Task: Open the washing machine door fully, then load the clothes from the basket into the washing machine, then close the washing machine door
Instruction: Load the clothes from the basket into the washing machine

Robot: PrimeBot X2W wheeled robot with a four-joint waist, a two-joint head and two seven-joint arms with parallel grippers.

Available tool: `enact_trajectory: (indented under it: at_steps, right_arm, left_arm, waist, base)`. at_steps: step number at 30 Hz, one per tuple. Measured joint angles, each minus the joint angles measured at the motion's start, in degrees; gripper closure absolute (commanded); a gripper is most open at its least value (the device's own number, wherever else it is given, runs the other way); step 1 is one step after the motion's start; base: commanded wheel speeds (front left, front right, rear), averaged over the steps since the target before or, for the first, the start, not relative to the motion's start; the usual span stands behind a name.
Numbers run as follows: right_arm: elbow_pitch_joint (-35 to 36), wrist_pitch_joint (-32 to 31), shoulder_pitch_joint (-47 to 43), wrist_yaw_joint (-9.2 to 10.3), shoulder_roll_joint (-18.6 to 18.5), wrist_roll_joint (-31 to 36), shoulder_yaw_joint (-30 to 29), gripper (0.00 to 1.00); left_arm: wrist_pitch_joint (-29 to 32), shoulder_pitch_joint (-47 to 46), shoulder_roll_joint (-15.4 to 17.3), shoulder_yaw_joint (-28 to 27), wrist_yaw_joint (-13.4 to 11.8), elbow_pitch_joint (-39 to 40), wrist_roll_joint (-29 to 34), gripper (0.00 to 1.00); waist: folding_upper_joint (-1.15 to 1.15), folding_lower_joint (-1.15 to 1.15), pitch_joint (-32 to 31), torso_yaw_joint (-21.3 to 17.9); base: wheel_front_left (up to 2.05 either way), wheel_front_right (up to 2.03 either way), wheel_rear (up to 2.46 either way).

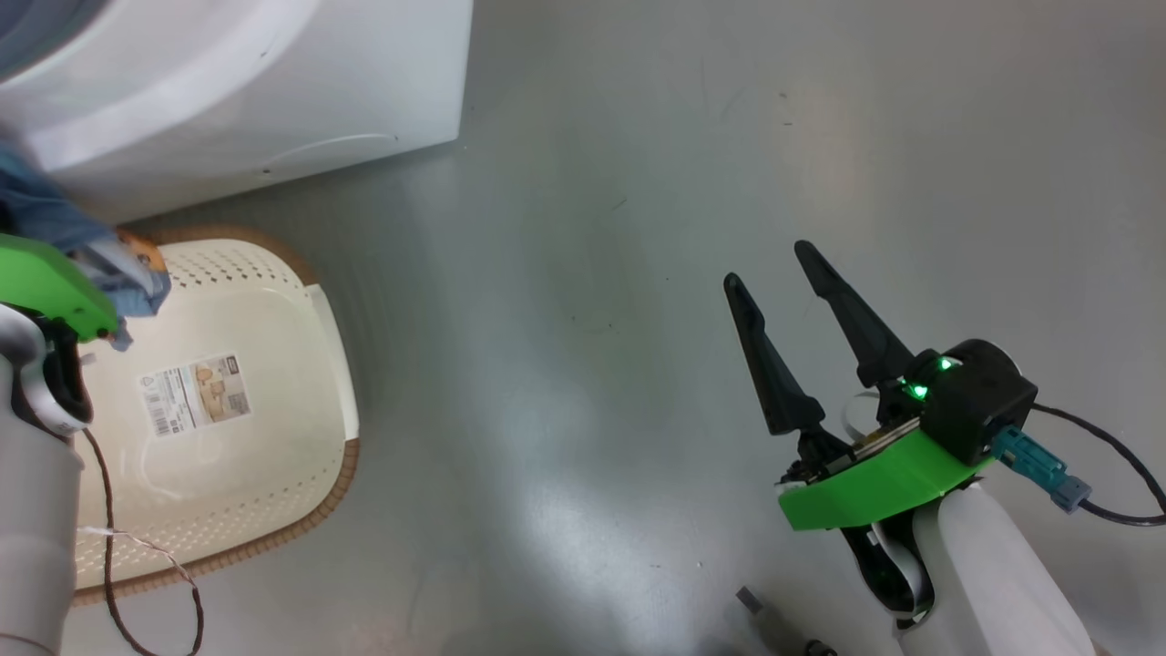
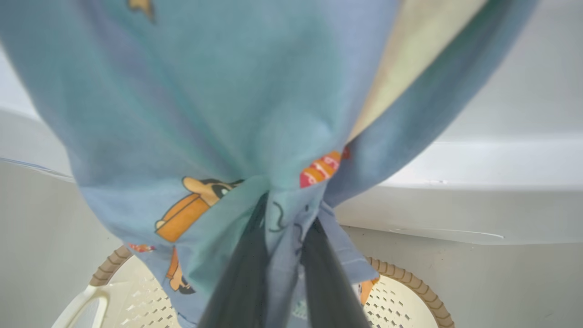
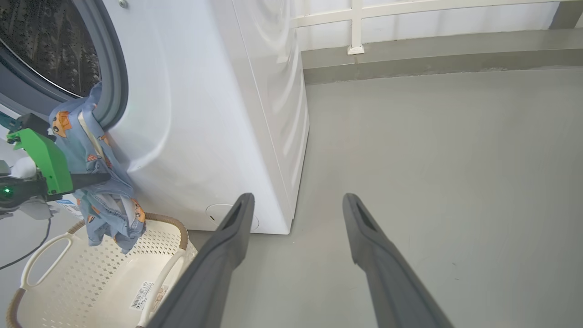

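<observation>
Currently your left end effector (image 2: 289,214) is pinching the clothes (image 2: 227,91): both dark fingers (image 2: 237,282) are buried in one light-blue piece printed with orange figures, and the fabric fans out from that grip. In the right wrist view the piece hangs over the back corner of the basket (image 1: 337,483), its lower folds above the basket's opening. Its upper end lies against the grey-blue rubber ring (image 3: 116,77) of the washing machine (image 3: 205,114). Whether that end reaches into the steel drum (image 3: 50,41) is hard for you to judge from this angle. On the basket's floor you can see its label (image 1: 194,394). Your right end effector (image 1: 767,262) hangs spread over the grey floor (image 1: 638,182), well apart from the basket, gripping nothing.
</observation>
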State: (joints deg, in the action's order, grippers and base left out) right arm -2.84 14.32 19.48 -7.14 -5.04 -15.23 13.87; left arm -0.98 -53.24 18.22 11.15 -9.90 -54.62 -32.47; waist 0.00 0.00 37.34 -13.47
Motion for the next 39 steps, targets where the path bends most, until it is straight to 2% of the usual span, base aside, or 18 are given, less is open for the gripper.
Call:
enact_trajectory:
  at_steps: [4,13,20,24,28,33,39]
  right_arm:
    - [0.03,0.0,0.49,0.0,0.0,0.0,-0.05,0.0]
    - [0.04,0.0,0.24,0.0,-0.24,0.03,-0.44,0.0]
    - [0.12,0.13,-0.63,0.0,-0.6,0.47,-0.97,0.0]
    - [0.12,0.4,-0.98,0.0,-0.6,0.55,-0.9,0.0]
    - [0.12,0.4,-1.03,0.0,-0.56,0.55,-0.62,0.0]
    - [0.11,0.4,-1.04,0.0,-0.34,0.53,0.29,0.0]
    - [0.13,0.41,-0.79,0.0,-0.14,-0.05,1.71,0.0]
  left_arm:
    - [0.88,-0.05,-0.03,0.73,0.2,-0.58,0.01,1.0]
    - [7.14,0.22,0.11,3.67,4.42,1.63,0.01,1.0]
    - [14.97,1.79,3.34,5.49,6.62,12.21,-0.2,1.0]
    - [21.34,3.81,5.87,5.95,6.6,21.76,-1.52,1.0]
    - [28.87,5.52,9.06,6.24,5.36,32.84,-2.24,1.0]
    - [34.38,6.16,12.76,4.78,1.64,44.72,-2.49,1.0]
    - [37.28,4.21,14.95,3.09,-2.32,48.42,-1.33,1.0]
  waist:
    - [0.0,0.0,-0.35,0.45]
    - [0.0,0.0,-1.82,2.62]
    - [0.0,0.0,-3.38,4.56]
    - [0.0,0.0,-4.34,5.19]
    - [0.0,0.0,-5.01,5.36]
    - [0.0,0.0,-5.06,4.7]
    - [0.0,0.0,-4.07,3.1]
  base:
    - [0.0,0.0,0.0]
    - [0.0,0.0,0.0]
    - [0.0,0.0,0.0]
    - [0.0,0.0,0.0]
    - [0.0,0.0,0.0]
    - [0.0,0.0,0.0]
    - [0.0,0.0,0.0]
